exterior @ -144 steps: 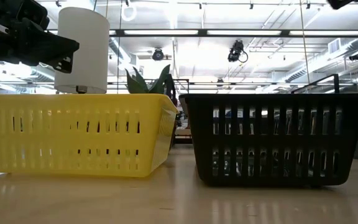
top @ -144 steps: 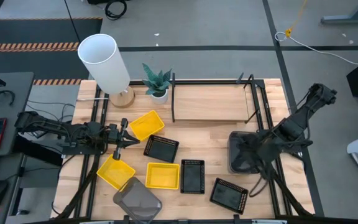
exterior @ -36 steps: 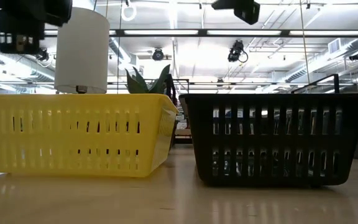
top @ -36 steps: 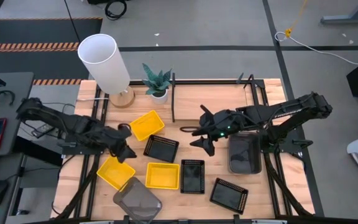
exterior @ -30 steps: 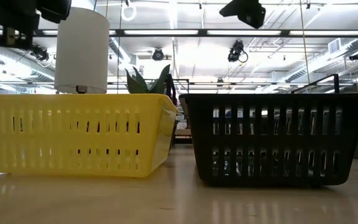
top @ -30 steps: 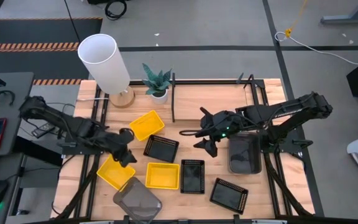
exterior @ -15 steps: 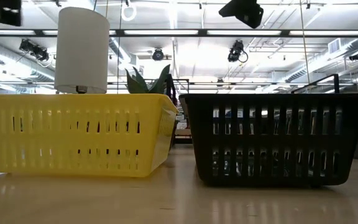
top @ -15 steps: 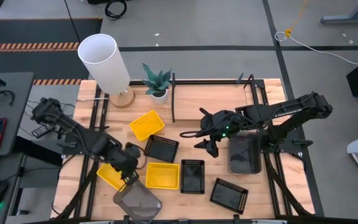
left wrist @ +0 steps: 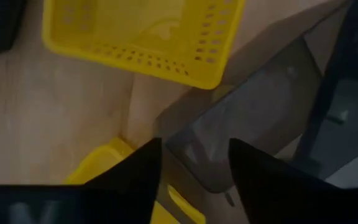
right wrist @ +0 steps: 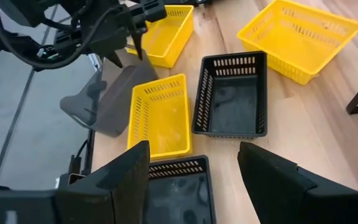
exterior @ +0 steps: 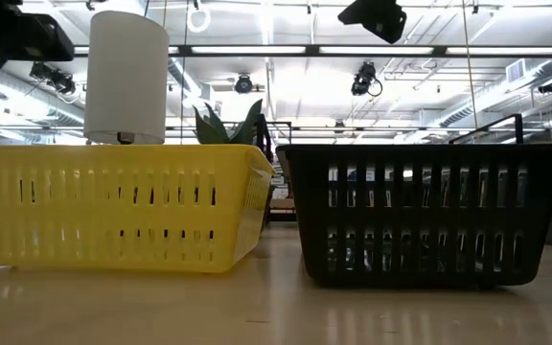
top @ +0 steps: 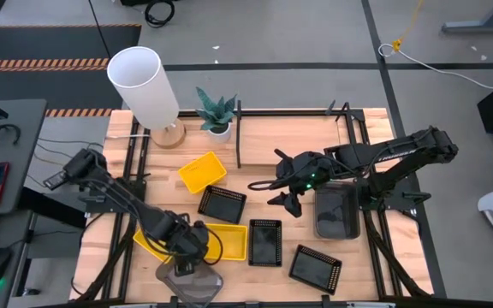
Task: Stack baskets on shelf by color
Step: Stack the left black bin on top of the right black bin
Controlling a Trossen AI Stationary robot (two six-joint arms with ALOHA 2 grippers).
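In the high view, three yellow baskets (top: 202,171) (top: 225,241) (top: 146,240), three black baskets (top: 222,204) (top: 265,242) (top: 315,267) and two smoky-grey baskets (top: 191,282) (top: 336,210) sit flat on the table. The shelf (top: 289,141) stands at the far middle. My left gripper (top: 187,252) hangs open near the front left, over the grey basket (left wrist: 253,124); its fingers (left wrist: 135,174) stand on either side of the basket's far rim. My right gripper (top: 274,193) hovers open over the table's middle, right of a black basket (right wrist: 232,93).
A white lamp (top: 144,81) and a potted plant (top: 216,111) stand at the far left, beside the shelf. The near-left grey basket juts over the table's front edge. In the low view, a yellow basket (exterior: 113,206) and a black basket (exterior: 420,211) fill the foreground.
My left gripper has swept from beside the far yellow basket toward the table's near edge and a little right, ending over the near-left grey basket. No basket has moved.
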